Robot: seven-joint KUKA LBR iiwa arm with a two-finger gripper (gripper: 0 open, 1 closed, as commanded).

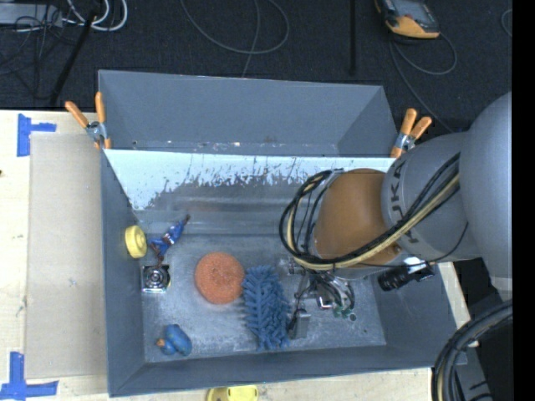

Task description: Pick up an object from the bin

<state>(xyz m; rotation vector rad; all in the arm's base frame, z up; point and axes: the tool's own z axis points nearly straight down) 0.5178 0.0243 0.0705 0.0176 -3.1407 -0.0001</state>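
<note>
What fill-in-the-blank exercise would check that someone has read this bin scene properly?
1. The shaggy thing right beside the hand is ____ in colour.
2. The round disc just to the left of the shaggy thing is ____ in colour.
3. The small yellow thing lies near the ____ wall of the bin in the camera view.

Missing words: blue; orange; left.
</note>
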